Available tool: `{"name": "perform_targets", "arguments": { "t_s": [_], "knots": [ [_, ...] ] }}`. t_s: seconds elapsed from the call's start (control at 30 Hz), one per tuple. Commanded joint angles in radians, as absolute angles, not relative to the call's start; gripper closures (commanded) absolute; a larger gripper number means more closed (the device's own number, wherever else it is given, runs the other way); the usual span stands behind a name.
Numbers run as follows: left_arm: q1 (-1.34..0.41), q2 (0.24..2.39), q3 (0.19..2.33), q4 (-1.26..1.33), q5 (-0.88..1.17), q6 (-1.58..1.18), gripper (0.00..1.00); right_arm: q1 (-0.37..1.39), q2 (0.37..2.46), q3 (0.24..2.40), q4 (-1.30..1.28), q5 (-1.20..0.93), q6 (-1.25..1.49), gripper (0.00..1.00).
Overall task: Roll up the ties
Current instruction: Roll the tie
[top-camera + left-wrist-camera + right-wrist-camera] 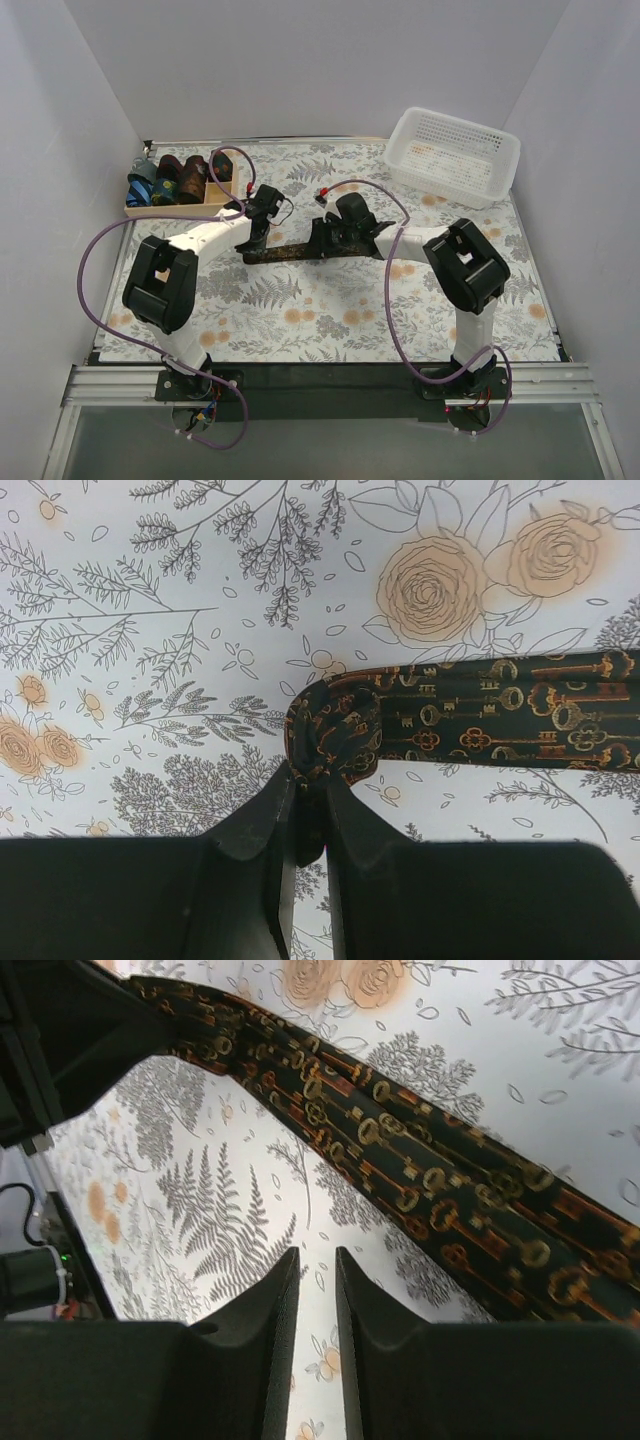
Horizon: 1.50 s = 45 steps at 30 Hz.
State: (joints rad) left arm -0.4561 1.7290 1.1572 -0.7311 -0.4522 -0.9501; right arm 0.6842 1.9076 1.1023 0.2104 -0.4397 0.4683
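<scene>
Soft and limp, the tie (290, 253) lies flat on the floral cloth (330, 310) between the 2 arms — left gripper (308, 785) pinching its small coiled end, right gripper (317, 1260) slightly parted, empty beside the strip — so grip the coil itself or it likely unwinds.

1. Tie (480, 715): was black, patterned with gold and orange keys.
2. Table (330, 310): was white, printed with grey ferns and pale orange roses.
3. Basket (445, 183): was white mesh.
4. Tray (175, 207): was pale wood.

The tie (290, 252) bars the middle; tray (175, 208) and basket (455, 155) block far corners
</scene>
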Motion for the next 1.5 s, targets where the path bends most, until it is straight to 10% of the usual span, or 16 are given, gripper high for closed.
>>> {"name": "perform_targets", "arguments": {
  "t_s": [0.0,1.47],
  "knots": [
    [-0.466,1.723,1.195,-0.735,-0.494,-0.960,1.00,0.696,1.972,1.149,0.377,-0.528,0.580,0.77],
    [-0.483,1.750,1.235,-0.719,-0.391,-0.983,0.96,0.821,2.468,1.539,0.788,-0.584,0.946,0.89]
  ]
}}
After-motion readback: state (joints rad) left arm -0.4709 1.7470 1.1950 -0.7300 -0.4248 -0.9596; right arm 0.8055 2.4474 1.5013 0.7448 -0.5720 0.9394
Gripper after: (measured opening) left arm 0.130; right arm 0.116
